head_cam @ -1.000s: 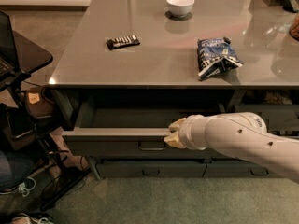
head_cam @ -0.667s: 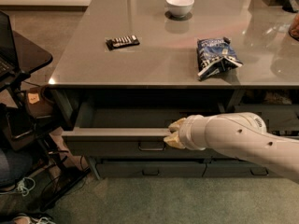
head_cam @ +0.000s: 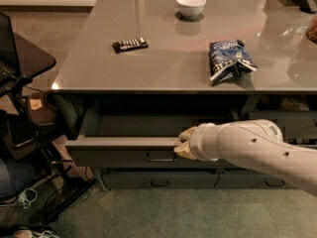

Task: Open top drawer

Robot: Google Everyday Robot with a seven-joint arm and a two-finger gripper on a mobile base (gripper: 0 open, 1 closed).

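Observation:
The top drawer [head_cam: 114, 156] is a wide dark-grey drawer under the grey table top [head_cam: 163, 68]. It stands pulled out part way, and its plain grey interior [head_cam: 138, 125] shows. Its small loop handle [head_cam: 160, 156] sits at the centre of the front panel. My gripper [head_cam: 183, 144], at the end of the white arm [head_cam: 247, 145] coming from the right, is at the top edge of the drawer front, just right of and above the handle. The arm hides the right part of the drawer.
On the table top lie a white bowl [head_cam: 191, 5], a blue snack bag [head_cam: 229, 58] and a dark flat bar [head_cam: 130, 44]. Shorter drawers [head_cam: 158, 180] sit below. A black side table [head_cam: 27, 58], cables and shoes stand at the left.

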